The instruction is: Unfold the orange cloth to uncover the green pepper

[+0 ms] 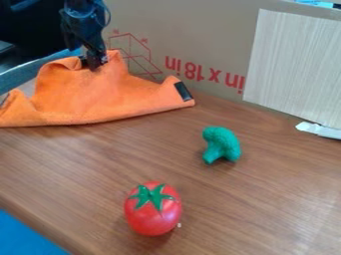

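Observation:
The black gripper (94,61) is at the upper left, down at the raised top edge of an orange cloth (100,94). It is shut on the cloth, which bunches up around its tips and slopes down to the table on both sides. A dark patch marks the cloth's right corner. To the right of the cloth and nearer the camera lies a green toy broccoli (222,144). A red toy tomato (152,209) with a green star-shaped top sits at the lower middle.
Behind the wooden table (279,184) stands a cardboard wall (193,30) with red print. A pale wood-grain panel (293,64) leans at the right, with a white scrap (319,130) at its foot. Blue surface shows at the lower left, beyond the table's edge.

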Robot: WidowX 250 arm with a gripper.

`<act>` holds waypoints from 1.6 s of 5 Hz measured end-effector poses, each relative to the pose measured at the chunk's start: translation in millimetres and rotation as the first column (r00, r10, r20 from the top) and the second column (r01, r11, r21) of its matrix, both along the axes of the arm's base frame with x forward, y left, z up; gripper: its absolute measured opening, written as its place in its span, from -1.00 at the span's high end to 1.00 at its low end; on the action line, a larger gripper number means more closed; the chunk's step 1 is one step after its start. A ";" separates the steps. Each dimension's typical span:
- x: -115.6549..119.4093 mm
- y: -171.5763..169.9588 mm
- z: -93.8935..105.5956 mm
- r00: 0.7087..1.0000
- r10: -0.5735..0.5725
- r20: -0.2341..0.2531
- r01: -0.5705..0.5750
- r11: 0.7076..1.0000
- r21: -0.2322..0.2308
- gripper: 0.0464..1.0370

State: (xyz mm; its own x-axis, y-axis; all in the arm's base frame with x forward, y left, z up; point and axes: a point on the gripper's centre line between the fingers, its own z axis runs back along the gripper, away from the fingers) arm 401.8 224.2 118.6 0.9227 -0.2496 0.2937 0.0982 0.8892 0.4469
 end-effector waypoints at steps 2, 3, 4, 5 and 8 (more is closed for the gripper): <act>9.4 4.8 -7.7 1.000 0.028 -0.006 -0.028 1.000 0.011 -0.28; 10.2 4.3 -6.4 1.000 0.024 -0.005 -0.024 1.000 0.007 0.33; 10.1 3.0 -7.2 1.000 0.016 -0.007 -0.016 1.000 -0.003 0.75; 10.7 -1.4 -7.7 1.000 0.000 -0.004 0.000 0.999 -0.035 0.94; -50.2 -43.3 38.5 0.975 -0.200 0.094 0.211 0.970 -0.120 0.97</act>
State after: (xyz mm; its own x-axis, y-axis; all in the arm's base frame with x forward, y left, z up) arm 351.6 180.9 157.0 0.8277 -0.3869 0.4065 0.2534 0.9040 0.3444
